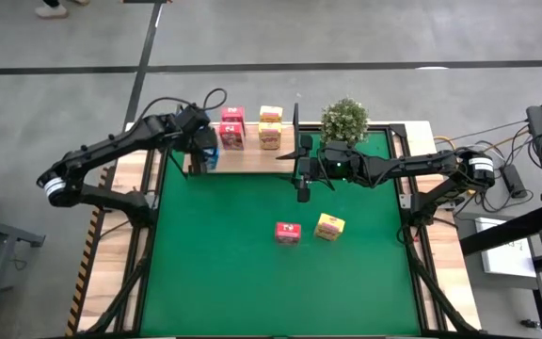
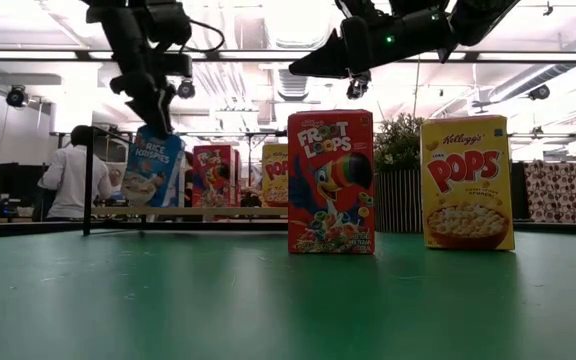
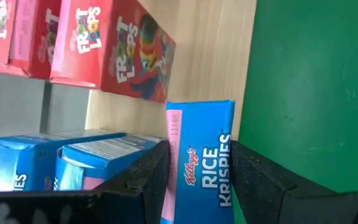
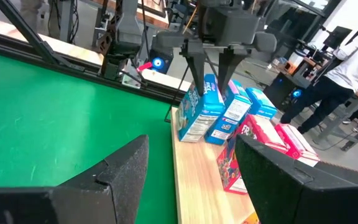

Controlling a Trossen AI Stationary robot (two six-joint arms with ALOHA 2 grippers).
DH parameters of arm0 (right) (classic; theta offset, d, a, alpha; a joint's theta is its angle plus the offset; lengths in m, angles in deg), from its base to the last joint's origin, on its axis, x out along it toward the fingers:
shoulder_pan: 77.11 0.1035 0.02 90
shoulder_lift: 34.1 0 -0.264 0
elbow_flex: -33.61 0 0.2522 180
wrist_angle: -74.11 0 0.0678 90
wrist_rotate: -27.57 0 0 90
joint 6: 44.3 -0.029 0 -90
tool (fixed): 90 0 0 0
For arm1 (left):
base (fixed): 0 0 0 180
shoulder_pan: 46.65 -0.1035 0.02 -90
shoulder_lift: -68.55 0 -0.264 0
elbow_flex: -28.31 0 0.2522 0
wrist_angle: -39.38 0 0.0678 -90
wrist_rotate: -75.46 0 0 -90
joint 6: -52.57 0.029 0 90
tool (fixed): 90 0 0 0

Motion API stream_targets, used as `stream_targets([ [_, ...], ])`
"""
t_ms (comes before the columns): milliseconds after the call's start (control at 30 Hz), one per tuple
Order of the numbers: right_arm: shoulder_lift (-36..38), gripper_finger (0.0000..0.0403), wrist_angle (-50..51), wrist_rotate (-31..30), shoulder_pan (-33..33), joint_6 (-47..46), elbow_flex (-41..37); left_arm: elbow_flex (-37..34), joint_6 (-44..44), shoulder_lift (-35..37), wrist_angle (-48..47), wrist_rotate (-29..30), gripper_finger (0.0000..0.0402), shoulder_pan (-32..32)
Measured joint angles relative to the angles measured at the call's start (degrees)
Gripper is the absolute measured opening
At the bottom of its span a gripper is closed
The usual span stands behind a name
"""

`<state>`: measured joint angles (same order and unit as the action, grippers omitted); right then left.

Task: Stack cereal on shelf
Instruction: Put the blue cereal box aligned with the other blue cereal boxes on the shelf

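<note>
Blue cardboard sits clamped between the fingers of the left gripper (image 3: 197, 180): a Rice Krispies box (image 3: 201, 155), held by its two broad faces at the left end of the shelf (image 1: 252, 162), about ten o'clock on the surface (image 1: 252, 273) in the high view. The box stands on end with its long axis roughly vertical, though the low view shows it leaning a little, and its front panel faces out over the green mat. Just behind it stand two more blue boxes (image 3: 61, 158), one behind the other; pink-red Froot Loops boxes (image 1: 232, 129) and two yellow boxes (image 1: 270, 127) stand further along, toward twelve o'clock.

The likely trouble is at release: the box leans near the plank's front edge, so it may tip onto the mat, or nudge its upright blue neighbours over.

The right gripper (image 1: 303, 184) hovers with fingers spread, holding nothing, above the mat near one o'clock. One pink-red box (image 1: 288, 232) and one yellow box (image 1: 329, 226) wait near the centre.
</note>
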<state>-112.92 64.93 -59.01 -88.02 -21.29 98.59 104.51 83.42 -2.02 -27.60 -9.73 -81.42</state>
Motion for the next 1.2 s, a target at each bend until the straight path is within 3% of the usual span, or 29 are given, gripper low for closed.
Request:
stream_targets([
  [300,0.0,0.0231,0.0,0.0,0.0,0.1,0.0,-1.6,1.0,1.0,0.0,0.6,0.0146,-0.9],
  [500,0.0,0.0231,0.0,0.0,0.0,0.1,0.0,-1.6,2.1,1.0,-0.3,5.5,0.0146,-1.0],
  [900,0.0,0.0231,0.0,0.0,0.0,0.0,0.0,-1.6,2.0,1.2,-1.3,3.2,0.0146,-1.0],
  [1200,0.0,0.0231,0.0,0.0,0.0,0.0,0.0,-1.5,2.0,1.2,-1.4,3.5,0.019,-1.1],
])
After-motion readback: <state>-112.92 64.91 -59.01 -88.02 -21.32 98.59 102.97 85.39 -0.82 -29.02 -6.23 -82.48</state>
